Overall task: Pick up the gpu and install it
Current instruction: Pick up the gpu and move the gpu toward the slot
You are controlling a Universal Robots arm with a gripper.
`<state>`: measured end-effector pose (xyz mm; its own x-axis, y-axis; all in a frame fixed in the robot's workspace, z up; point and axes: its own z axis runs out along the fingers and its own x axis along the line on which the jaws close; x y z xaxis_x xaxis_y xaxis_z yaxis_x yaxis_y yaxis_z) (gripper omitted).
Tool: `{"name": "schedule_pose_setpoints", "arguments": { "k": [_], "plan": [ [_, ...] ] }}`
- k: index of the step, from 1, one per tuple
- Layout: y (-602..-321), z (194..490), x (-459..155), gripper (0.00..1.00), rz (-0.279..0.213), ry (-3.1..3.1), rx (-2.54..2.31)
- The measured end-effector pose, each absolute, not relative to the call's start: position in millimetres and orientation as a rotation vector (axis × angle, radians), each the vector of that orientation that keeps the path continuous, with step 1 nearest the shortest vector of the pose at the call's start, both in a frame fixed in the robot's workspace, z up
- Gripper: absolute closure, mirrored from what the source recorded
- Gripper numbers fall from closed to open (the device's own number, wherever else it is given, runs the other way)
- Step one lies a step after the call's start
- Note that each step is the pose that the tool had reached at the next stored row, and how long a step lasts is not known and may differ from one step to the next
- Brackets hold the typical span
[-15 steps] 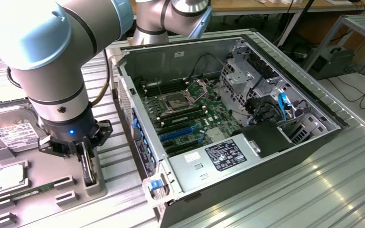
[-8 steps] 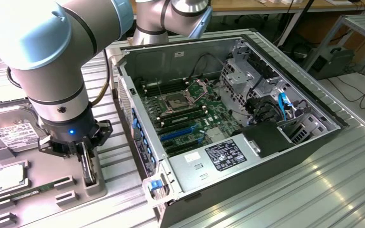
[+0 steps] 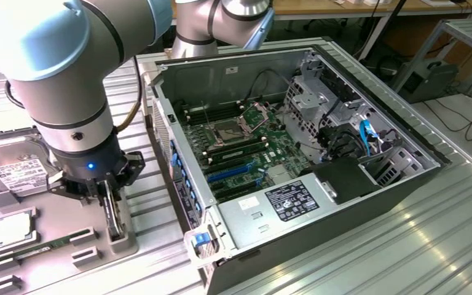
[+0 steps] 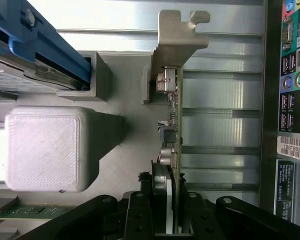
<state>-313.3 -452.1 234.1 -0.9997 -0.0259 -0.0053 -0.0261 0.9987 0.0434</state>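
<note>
The claw (image 3: 107,193) grips narrowly the thin dark gpu card (image 4: 176,125) with a silver bracket, standing on edge at the grey plastic holder tray (image 3: 126,243) beside the open black computer case (image 3: 326,246); grasp made, installation remains.

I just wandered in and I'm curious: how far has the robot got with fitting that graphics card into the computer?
Early on. Done: the pincer is clamped on the gpu, one finger on each face of the thin card. In hand: the card stands on edge at the grey parts tray, beside the open computer case. Left: the blue slots inside the case hold no card yet.
</note>
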Motion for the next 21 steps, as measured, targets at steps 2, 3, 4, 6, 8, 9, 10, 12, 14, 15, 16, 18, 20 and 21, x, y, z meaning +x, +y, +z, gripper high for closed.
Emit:
{"name": "schedule_pose_setpoints", "arguments": {
  "k": [2, 3, 4, 6, 8, 9, 10, 12, 14, 15, 16, 18, 20, 21],
  "plan": [
    [-452, 242, -313, 0.72, 0.068, 3.136, -0.041],
    [-452, 246, -313, 0.72, 0.068, 3.136, -0.041],
    [-452, 249, -313, 0.72, 0.068, 3.136, -0.041],
    [-452, 257, -313, 0.72, 0.068, 3.136, -0.041],
    [-452, 263, -313, 0.72, 0.068, 3.136, -0.041],
    [-452, 266, -313, 0.72, 0.068, 3.136, -0.041],
    [-452, 270, -313, 0.72, 0.068, 3.136, -0.041],
    [-452, 276, -313, 0.72, 0.068, 3.136, -0.041],
    [-452, 282, -313, 0.72, 0.068, 3.136, -0.041],
    [-452, 286, -313, 0.72, 0.068, 3.136, -0.041],
    [-452, 290, -313, 0.72, 0.068, 3.136, -0.041],
    [-452, 297, -313, 0.72, 0.068, 3.136, -0.041],
    [-452, 304, -313, 0.72, 0.068, 3.136, -0.041],
    [-452, 308, -313, 0.72, 0.068, 3.136, -0.041]
  ]
}}
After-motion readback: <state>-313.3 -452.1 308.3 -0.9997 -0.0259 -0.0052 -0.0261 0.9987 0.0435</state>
